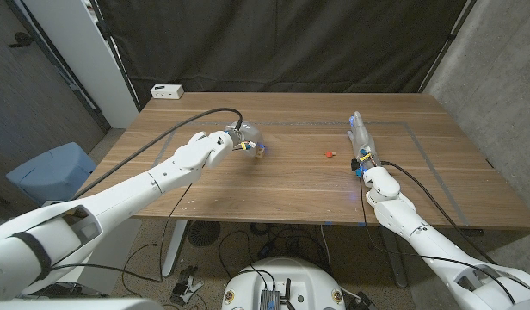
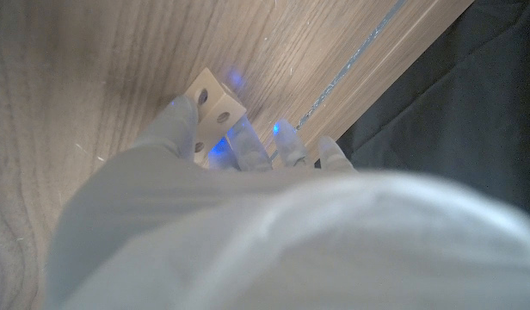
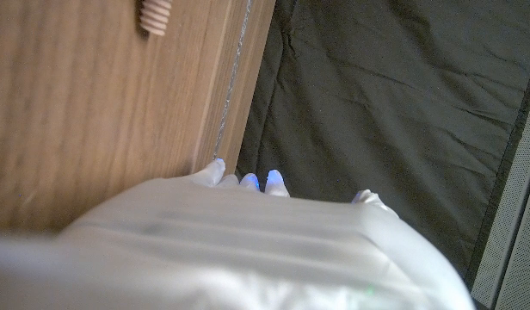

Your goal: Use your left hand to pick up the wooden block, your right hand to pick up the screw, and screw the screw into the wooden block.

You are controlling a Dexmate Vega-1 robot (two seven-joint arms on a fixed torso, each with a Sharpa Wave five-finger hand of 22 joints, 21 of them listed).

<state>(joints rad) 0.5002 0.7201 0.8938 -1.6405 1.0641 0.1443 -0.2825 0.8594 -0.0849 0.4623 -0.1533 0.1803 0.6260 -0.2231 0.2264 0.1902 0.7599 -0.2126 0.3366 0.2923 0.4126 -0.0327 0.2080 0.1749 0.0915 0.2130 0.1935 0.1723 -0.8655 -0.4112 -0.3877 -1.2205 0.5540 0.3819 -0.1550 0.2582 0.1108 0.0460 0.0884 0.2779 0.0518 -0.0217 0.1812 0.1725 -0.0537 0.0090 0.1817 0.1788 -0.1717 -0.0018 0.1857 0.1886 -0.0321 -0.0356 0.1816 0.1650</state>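
Block (image 2: 212, 102) sits on the worktop (image 1: 248, 194) under the left robot hand (image 1: 241, 138), fingers (image 2: 248, 142) closing round it (grip unconfirmed): seat thumb squarely before lifting; right robot hand (image 1: 362, 146) waits open beside the screw (image 1: 329, 155).

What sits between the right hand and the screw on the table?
Nothing visible. Bare wood lies between the right hand and the small red screw, which lies apart from it toward the table's middle, on the side of the wooden block.
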